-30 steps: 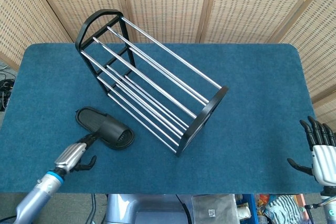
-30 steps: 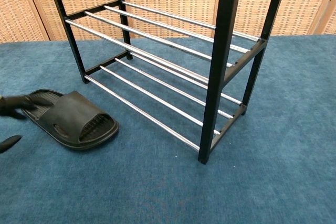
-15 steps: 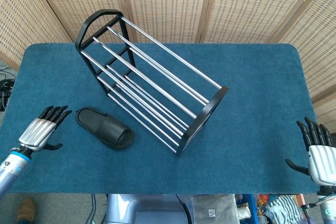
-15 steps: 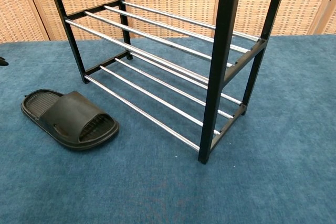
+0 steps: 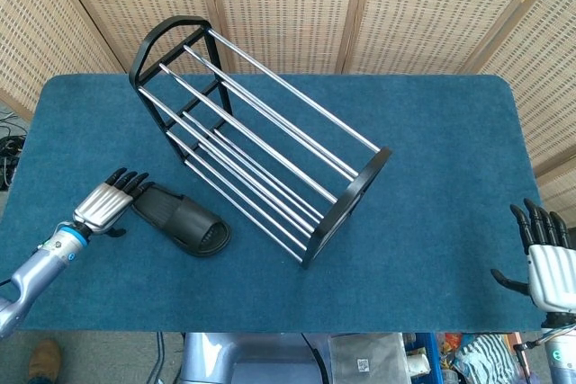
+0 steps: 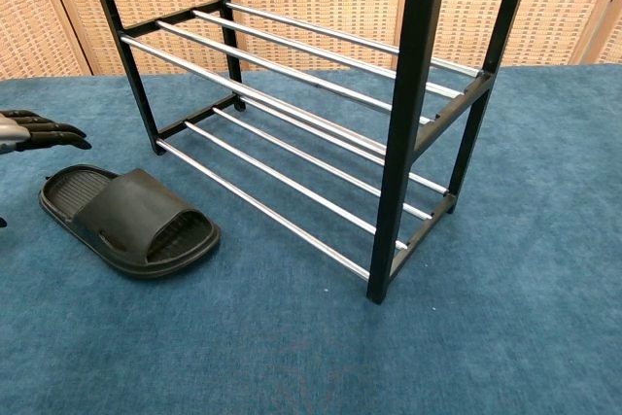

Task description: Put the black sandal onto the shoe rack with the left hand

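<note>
One black sandal (image 5: 180,220) lies flat on the blue tabletop (image 5: 432,132), sole down, toward the front-left corner. The chest view shows the ribbed footbed at its heel, the broad strap across the middle and the grooved toe end (image 6: 129,218). It sits just beside the lower rails of the one shoe rack (image 5: 256,137), apart from them and not on any shelf.

The left hand (image 5: 110,201) is at the heel end of the sandal, fingers stretched out and spread, gripping nothing. From the head view its fingertips appear to reach the heel rim; the chest view, which catches the dark fingers and a bit of the silver hand at the left edge, shows them above and behind the heel, clear of it.

The rack stands diagonally across the tabletop, from the back-left toward the middle. The head view takes in both black end frames and the chrome rails between them; the chest view shows the rails in two tiers and the near upright.

The right hand (image 5: 543,258) shows only in the head view, off the front-right corner of the tabletop, fingers upright and apart, holding nothing.
</note>
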Controlling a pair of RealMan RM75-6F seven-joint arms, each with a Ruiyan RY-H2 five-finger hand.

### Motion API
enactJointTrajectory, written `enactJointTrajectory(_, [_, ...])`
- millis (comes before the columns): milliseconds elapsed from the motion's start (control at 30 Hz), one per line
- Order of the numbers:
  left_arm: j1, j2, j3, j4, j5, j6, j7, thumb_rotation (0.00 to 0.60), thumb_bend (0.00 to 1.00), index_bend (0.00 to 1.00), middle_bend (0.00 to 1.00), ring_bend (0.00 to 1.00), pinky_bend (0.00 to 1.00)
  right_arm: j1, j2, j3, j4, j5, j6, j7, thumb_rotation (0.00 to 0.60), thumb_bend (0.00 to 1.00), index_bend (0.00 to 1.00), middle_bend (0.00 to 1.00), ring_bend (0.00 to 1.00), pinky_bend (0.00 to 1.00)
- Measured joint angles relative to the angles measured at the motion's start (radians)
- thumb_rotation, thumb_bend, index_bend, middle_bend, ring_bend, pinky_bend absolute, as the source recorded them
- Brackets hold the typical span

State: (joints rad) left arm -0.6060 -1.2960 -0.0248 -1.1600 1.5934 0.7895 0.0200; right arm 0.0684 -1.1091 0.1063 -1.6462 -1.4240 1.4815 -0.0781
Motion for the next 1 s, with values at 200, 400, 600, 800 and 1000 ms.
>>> enactJointTrajectory(200, [-0.039, -0.022, -0.013, 0.004, -0.058, -0.064, 0.070, 0.600, 0.19, 0.00, 0.00, 0.00, 0.00, 0.002, -0.001, 0.006, 0.005, 0.016, -0.007, 0.000, 0.600, 0.00, 0.00, 0.00, 0.00, 0.00])
enactJointTrajectory(400, [-0.067, -0.045, -0.020, 0.004, -0.106, -0.103, 0.130, 0.600, 0.19, 0.00, 0.00, 0.00, 0.00, 0.002, -0.003, 0.005, 0.005, 0.015, -0.005, -0.007, 0.600, 0.00, 0.00, 0.00, 0.00, 0.00])
enactJointTrajectory(600, [-0.084, -0.064, -0.024, 0.001, -0.159, -0.135, 0.177, 0.600, 0.19, 0.00, 0.00, 0.00, 0.00, 0.001, -0.002, 0.007, 0.004, 0.016, 0.000, -0.007, 0.600, 0.00, 0.00, 0.00, 0.00, 0.00])
enactJointTrajectory(800, [-0.099, -0.078, -0.028, -0.015, -0.233, -0.168, 0.259, 0.600, 0.19, 0.00, 0.00, 0.00, 0.00, -0.001, 0.002, 0.008, 0.002, 0.017, 0.003, -0.002, 0.600, 0.00, 0.00, 0.00, 0.00, 0.00])
enactJointTrajectory(1000, [-0.113, -0.094, -0.027, -0.025, -0.296, -0.189, 0.315, 0.600, 0.19, 0.00, 0.00, 0.00, 0.03, -0.001, 0.005, 0.011, 0.002, 0.022, 0.001, 0.005, 0.600, 0.00, 0.00, 0.00, 0.00, 0.00])
